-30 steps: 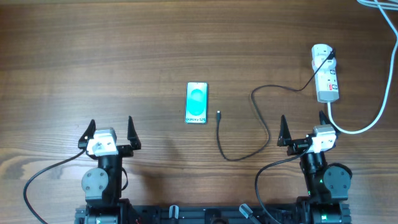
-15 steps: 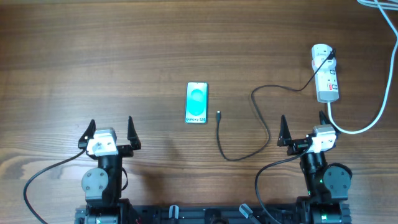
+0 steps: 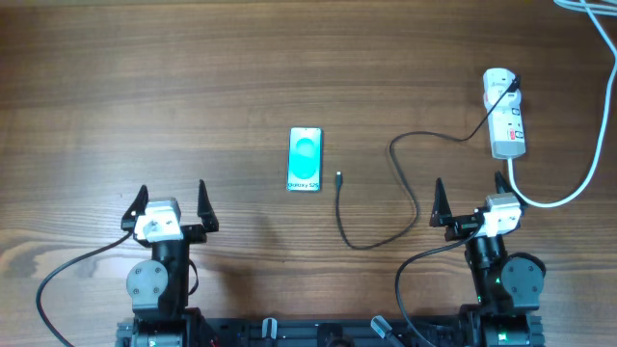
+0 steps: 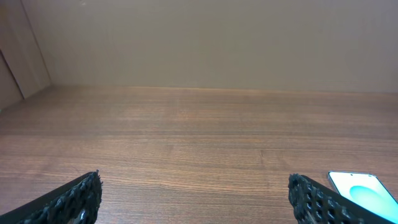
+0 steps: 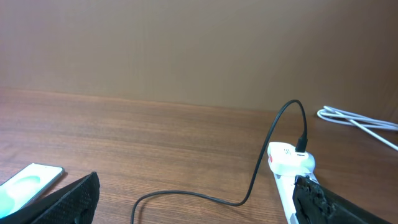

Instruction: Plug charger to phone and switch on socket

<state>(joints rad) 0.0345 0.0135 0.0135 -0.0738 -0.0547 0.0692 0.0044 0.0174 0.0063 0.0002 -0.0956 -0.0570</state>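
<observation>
the phone (image 3: 305, 159) carries a white strip of print too small to read; nothing else is legible.

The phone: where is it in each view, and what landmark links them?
Overhead: the phone lies mid-table, left of the charger tip.
Left wrist: bottom right corner, cut off by the frame.
Right wrist: bottom left corner, also partly cut off.
Landmark: the charger, in the overhead and right wrist views; the left wrist view lacks it.
</observation>
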